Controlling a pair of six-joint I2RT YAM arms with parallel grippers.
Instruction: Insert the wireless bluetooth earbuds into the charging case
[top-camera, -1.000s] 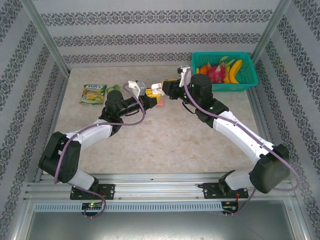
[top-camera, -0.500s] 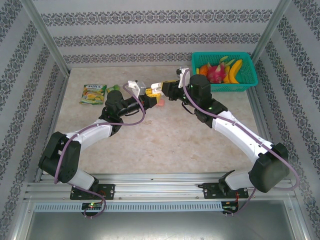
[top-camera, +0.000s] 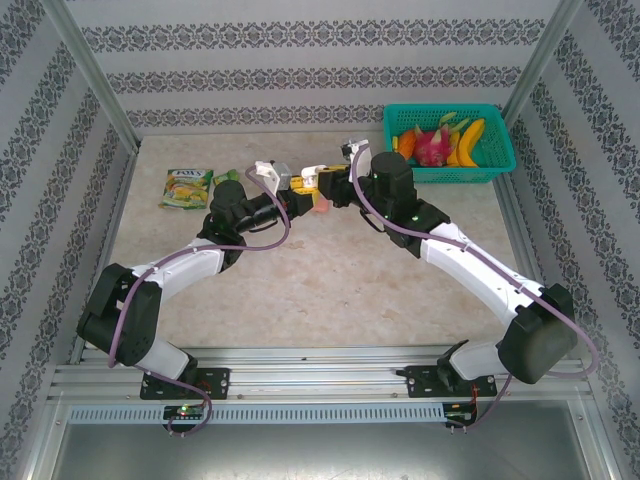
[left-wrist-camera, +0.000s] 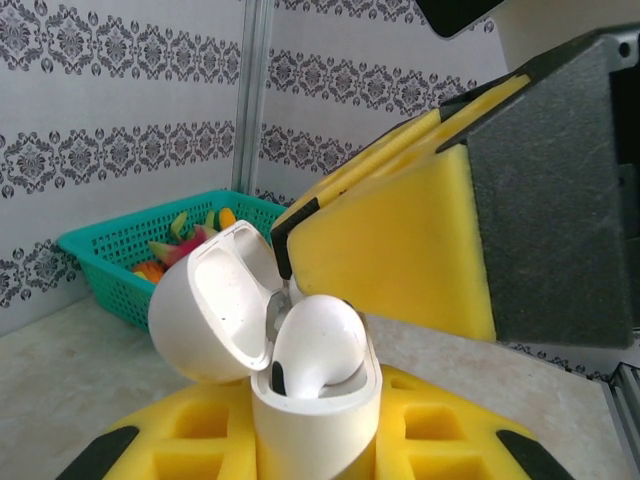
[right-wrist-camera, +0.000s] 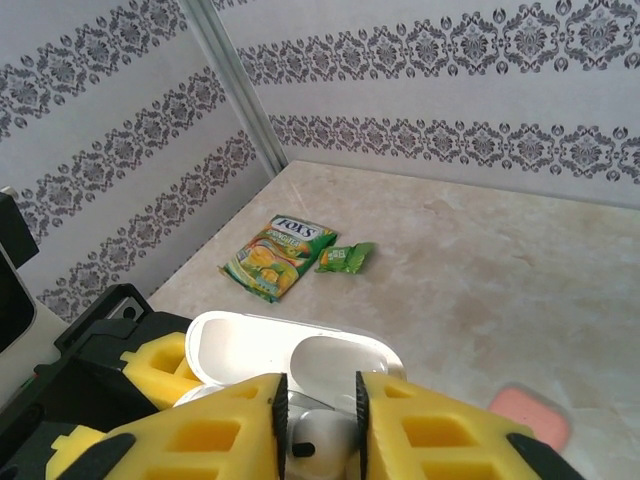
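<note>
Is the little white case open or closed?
Open. The lid of the white charging case is flipped back, and a white earbud sits in its top.

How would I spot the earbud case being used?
Look above the far middle of the beige table. Clamped upright in the left tool is a white pebble-shaped plastic case, lid open, a white earbud poking out; the salmon-pink case nearby lies flat.

Bright, even, soft light (faint shadows); wrist foregrounds blurred.

Yellow fingers (right-wrist-camera: 430, 430) flanking white earbud (right-wrist-camera: 318, 433), open white case (right-wrist-camera: 240, 350), green candy packet (right-wrist-camera: 275, 257) behind
</note>
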